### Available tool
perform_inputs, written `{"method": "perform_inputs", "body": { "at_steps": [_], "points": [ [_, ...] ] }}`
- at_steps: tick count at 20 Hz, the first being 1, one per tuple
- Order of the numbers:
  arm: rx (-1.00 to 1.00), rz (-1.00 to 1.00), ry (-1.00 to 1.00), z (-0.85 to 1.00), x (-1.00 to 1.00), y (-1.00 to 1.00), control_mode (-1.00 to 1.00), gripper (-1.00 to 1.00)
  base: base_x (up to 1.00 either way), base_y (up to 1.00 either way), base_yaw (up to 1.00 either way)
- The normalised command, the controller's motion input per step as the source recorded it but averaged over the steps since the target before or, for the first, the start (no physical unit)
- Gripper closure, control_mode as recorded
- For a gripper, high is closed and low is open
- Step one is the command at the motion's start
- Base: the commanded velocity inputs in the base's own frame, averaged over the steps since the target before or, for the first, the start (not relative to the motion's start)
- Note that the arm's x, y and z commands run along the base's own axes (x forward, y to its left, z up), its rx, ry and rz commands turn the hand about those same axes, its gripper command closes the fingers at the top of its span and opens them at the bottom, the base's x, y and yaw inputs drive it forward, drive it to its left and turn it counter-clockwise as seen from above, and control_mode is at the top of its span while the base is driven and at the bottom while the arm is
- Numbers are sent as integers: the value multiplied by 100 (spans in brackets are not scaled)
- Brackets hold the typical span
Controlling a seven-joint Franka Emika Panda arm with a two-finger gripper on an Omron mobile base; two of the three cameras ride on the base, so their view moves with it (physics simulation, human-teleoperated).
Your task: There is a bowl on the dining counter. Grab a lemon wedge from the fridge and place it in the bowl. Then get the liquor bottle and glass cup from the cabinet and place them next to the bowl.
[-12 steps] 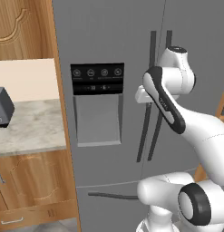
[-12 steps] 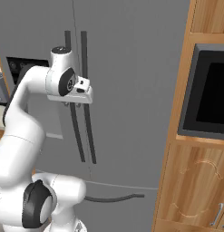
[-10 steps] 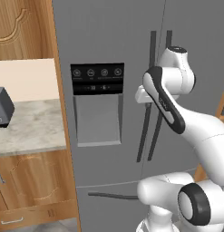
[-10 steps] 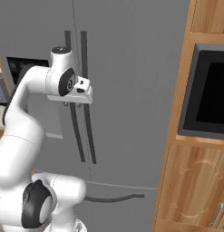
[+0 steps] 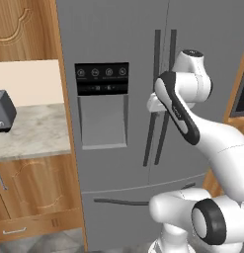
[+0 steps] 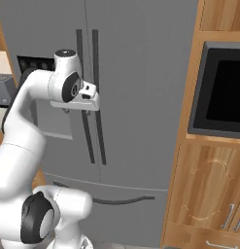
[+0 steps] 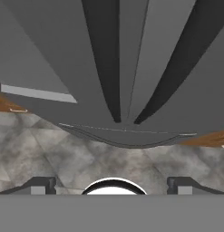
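At far left of the left base view, a grey toaster (image 5: pixel 2 110) on a marbled surface (image 5: pixel 34 133). Mid-frame, the grey fridge (image 5: pixel 118 59), doors closed. Right of centre, claw (image 7: pixel 112 185) spread wide, empty, just before the dark handles (image 5: pixel 160 99).

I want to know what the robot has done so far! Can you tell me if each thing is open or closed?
fridge: both doors shut, bottom drawer shut.
tool: open, holding nothing, close in front of the fridge's two dark handles.
oven: door shut, dark inside.
lower wood cabinet: door shut, drawer below it shut.
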Motion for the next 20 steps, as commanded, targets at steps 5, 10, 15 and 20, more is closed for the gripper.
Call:
{"method": "perform_inputs", "body": {
  "at_steps": [5, 10, 15, 20],
  "points": [
    [0, 0, 0, 0, 0, 0, 100, -100, -36, -25, -6],
    [0, 0, 0, 0, 0, 0, 100, -100, -40, -26, -5],
    [0, 0, 0, 0, 0, 0, -100, -100, -26, -12, -1],
    [0, 0, -2, 5, -6, 1, -100, -100, 0, 0, 0]
  ]
}}
